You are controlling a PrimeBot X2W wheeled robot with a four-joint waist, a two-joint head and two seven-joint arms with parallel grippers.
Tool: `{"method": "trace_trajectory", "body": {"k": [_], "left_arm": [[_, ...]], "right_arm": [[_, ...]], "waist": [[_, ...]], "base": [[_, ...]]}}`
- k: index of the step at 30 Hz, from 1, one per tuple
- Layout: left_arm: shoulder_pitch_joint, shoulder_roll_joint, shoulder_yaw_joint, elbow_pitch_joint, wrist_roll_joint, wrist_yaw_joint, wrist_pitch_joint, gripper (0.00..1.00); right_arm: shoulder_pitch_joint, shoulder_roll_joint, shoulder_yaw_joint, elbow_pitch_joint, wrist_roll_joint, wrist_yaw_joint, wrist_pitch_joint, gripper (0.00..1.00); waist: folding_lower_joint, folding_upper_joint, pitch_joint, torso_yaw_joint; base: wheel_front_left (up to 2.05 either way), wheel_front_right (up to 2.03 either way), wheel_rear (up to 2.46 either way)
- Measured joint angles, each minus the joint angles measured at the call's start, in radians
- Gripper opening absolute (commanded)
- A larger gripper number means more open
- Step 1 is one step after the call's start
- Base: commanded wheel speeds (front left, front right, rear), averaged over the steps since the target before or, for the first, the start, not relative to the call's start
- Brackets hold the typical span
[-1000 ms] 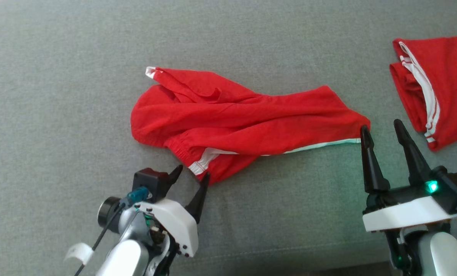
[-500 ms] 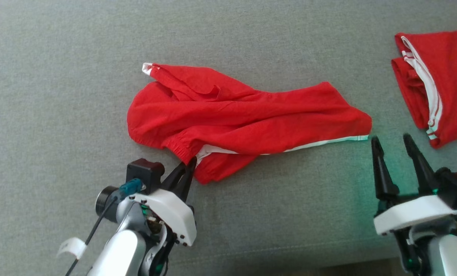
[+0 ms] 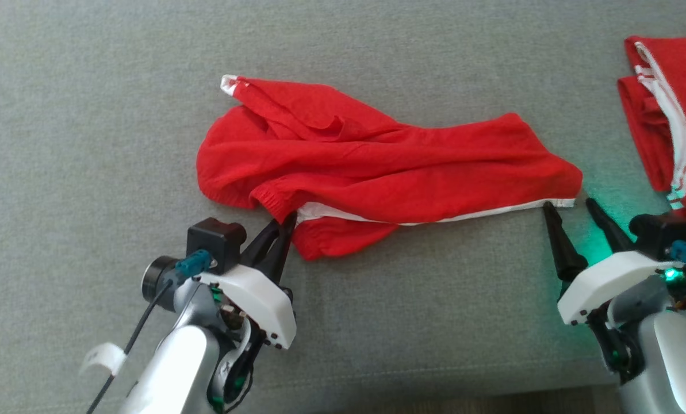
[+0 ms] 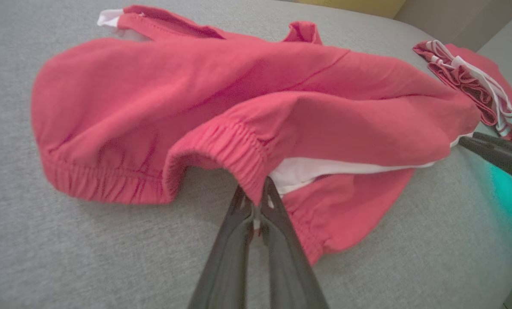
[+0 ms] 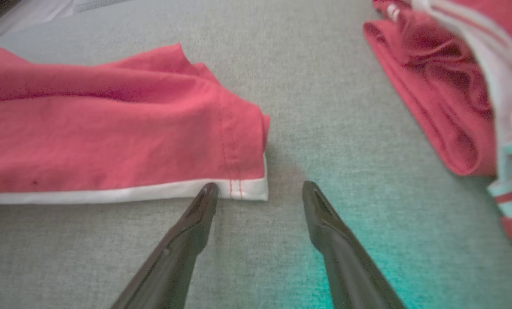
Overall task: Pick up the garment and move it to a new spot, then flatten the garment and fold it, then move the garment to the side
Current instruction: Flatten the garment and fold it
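Garment: the red garment lies crumpled and drawn out sideways across the middle of the grey surface, between the two grippers.
Left gripper: the left gripper has its fingers pinched together on the elastic waistband at the garment's near edge, just beside the white stripe.
Right gripper: the right gripper has its fingers apart and its tips low. One tip is at the white hem corner and the other is over bare surface beside it. It holds nothing.
Step in hand: probably getting a second hold for the lift.
Doing it well: the right gripper should move forward until the hem corner sits between its fingers, then close on every layer. Both ends should rise together and level, with the cloth taut but not strained.
Risk: a shallow pinch may slip off the thin hem.
What holds what: the grey surface bears the garment and a second garment, folded at the far right and apart from it.
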Motion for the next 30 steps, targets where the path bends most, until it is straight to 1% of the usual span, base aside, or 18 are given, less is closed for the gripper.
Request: {"method": "trace_trajectory", "body": {"k": [1, 2, 3, 6, 8, 11, 14, 18, 21, 23, 26, 30], "left_arm": [[0.000, 0.000, 0.000, 0.000, 0.000, 0.000, 0.000, 0.00], [0.000, 0.000, 0.000, 0.000, 0.000, 0.000, -0.002, 0.00], [0.000, 0.002, 0.000, 0.000, 0.000, 0.000, -0.004, 0.00], [0.000, 0.004, 0.000, -0.004, 0.003, 0.001, -0.025, 0.00], [0.001, 0.009, 0.001, -0.019, 0.012, 0.002, -0.037, 0.00], [0.003, 0.026, 0.004, -0.072, 0.019, 0.010, -0.044, 0.00], [0.004, 0.057, 0.009, -0.150, 0.020, 0.011, -0.043, 0.00], [-0.002, 0.105, 0.026, -0.277, 0.058, 0.011, -0.016, 0.00], [-0.044, 0.140, 0.054, -0.365, 0.068, 0.010, 0.012, 0.00], [-0.089, 0.153, 0.073, -0.422, 0.073, 0.009, 0.025, 0.00], [-0.163, 0.164, 0.096, -0.495, 0.074, 0.000, 0.054, 0.00], [-0.238, 0.167, 0.112, -0.539, 0.064, -0.008, 0.090, 0.00]], "right_arm": [[0.000, 0.000, 0.000, 0.000, 0.000, 0.000, 0.000, 0.76], [0.000, -0.002, 0.007, 0.006, 0.010, 0.000, 0.002, 0.35], [-0.001, -0.003, 0.013, 0.005, 0.016, 0.000, 0.001, 0.00], [-0.005, -0.011, 0.021, -0.007, 0.043, 0.000, -0.007, 0.00], [-0.005, -0.018, 0.022, -0.044, 0.053, 0.000, -0.028, 0.00], [-0.004, -0.032, 0.013, -0.136, 0.070, 0.000, -0.051, 0.00], [0.005, -0.035, 0.004, -0.245, 0.076, 0.000, -0.051, 0.00], [0.004, -0.061, -0.031, -0.389, 0.076, 0.000, -0.023, 0.00], [-0.015, -0.068, -0.053, -0.499, 0.069, 0.000, 0.014, 0.00], [-0.050, -0.077, -0.065, -0.567, 0.067, 0.000, 0.035, 0.00], [-0.120, -0.100, -0.112, -0.662, 0.060, 0.000, 0.063, 0.00], [-0.191, -0.109, -0.137, -0.735, 0.064, 0.000, 0.102, 0.00]], "waist": [[0.0000, 0.0000, 0.000, 0.000], [0.0000, 0.0000, 0.002, 0.003], [0.0000, 0.0000, 0.003, 0.005], [0.0000, 0.0000, 0.000, 0.009], [0.0000, 0.0000, -0.008, 0.009], [0.0000, 0.0000, -0.029, 0.007], [0.0000, 0.0000, -0.057, 0.004], [0.0000, 0.0000, -0.102, 0.000], [0.0000, 0.0000, -0.138, -0.001], [0.0000, 0.0000, -0.161, -0.001], [0.0000, 0.0000, -0.194, -0.001], [0.0000, 0.0000, -0.227, -0.001]], "base": [[0.00, 0.00, 0.00], [0.00, 0.00, 0.00], [0.00, 0.00, 0.00], [0.00, 0.00, 0.00], [0.00, 0.00, 0.00], [0.00, 0.00, 0.00], [0.00, 0.00, 0.00], [0.00, 0.00, 0.00], [0.00, 0.00, 0.00], [0.00, 0.00, 0.00], [0.00, 0.00, 0.00], [0.00, 0.00, 0.00]]}}
